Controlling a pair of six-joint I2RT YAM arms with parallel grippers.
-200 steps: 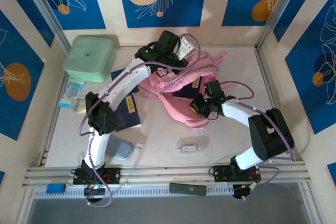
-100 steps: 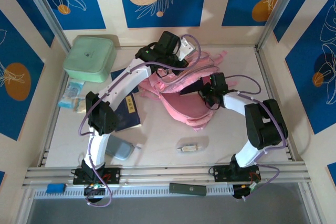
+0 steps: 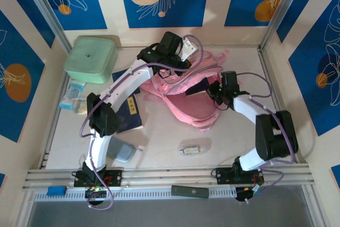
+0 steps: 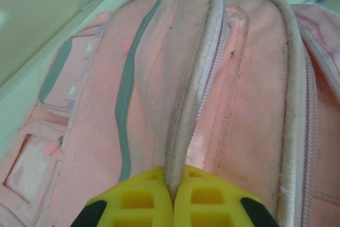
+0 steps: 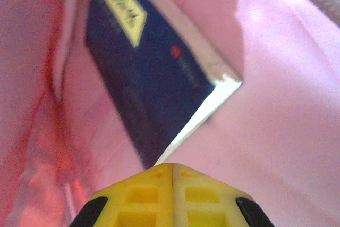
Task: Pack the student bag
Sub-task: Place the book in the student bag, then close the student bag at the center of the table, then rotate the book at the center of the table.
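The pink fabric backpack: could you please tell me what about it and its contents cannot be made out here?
- Right wrist view: the yellow label on the dark blue book has blurred writing, and the frame's top edge cuts the book off.
- Right wrist view: whether the shut yellow right fingers pinch the book's corner; they cover the contact.
- Top view: the pink fabric backpack has its far side under the white left arm.
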